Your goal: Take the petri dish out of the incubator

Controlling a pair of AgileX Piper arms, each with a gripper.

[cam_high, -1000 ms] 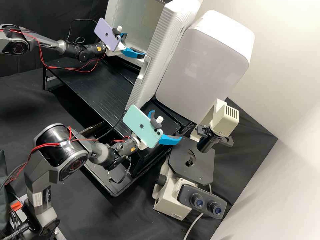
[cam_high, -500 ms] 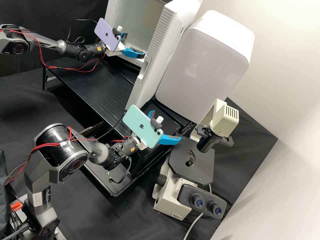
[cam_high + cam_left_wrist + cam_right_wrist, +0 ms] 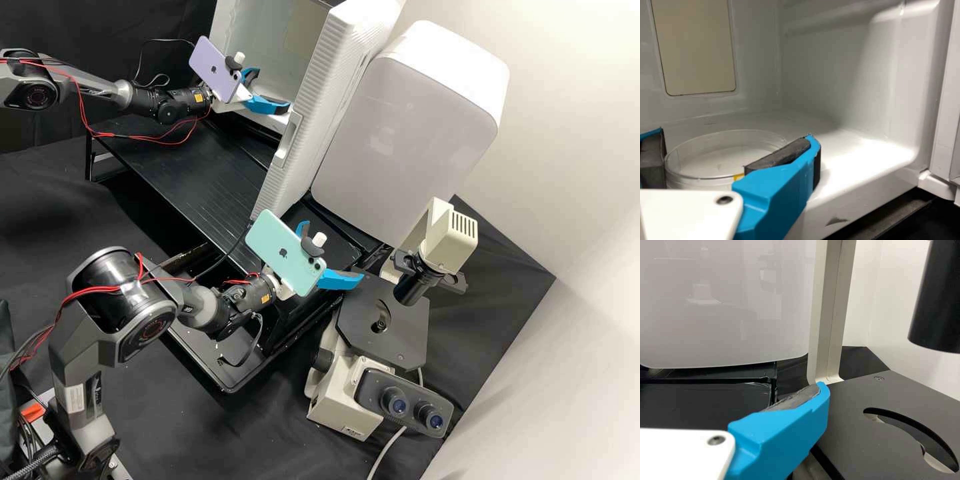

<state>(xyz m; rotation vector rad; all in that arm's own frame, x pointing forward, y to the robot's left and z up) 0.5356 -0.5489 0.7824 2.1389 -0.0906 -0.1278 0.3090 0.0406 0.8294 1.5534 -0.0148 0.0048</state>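
A: How do we find the left arm point(image 3: 143, 100)?

B: We see it stretched almost level above the black shelf point(image 3: 200, 173), a lilac phone point(image 3: 213, 67) on its wrist. The left gripper point(image 3: 269, 104) is pushed into the incubator point(image 3: 267, 33), past the open ribbed door point(image 3: 313, 113).

A: And its jaws?

B: We read them as closed on the petri dish point(image 3: 720, 160). The clear dish sits squarely between them on the white chamber floor point(image 3: 860, 150), and the dark pads point(image 3: 782, 154) look pressed to its wall on either side.

A: What surrounds them?

B: Beyond the jaws we have the back wall with its beige panel point(image 3: 692, 45). To one side of them the chamber's side wall curves up, and farther out on that side stands the door frame point(image 3: 945, 110).

A: The right arm point(image 3: 113, 313)?

B: We find it bent low, with a teal phone point(image 3: 283, 252) on its wrist. The right gripper point(image 3: 343, 279) is held level at the edge of the microscope point(image 3: 373, 393).

A: Its jaws?

B: We take them as apart and empty. Ahead of them we see a white rounded casing point(image 3: 715, 305) and a cream upright edge point(image 3: 827, 310). Just beside one blue finger point(image 3: 785, 430) lies the black stage point(image 3: 880, 410) with its slot point(image 3: 910, 427), and a black cylinder point(image 3: 940, 295) hangs above that.
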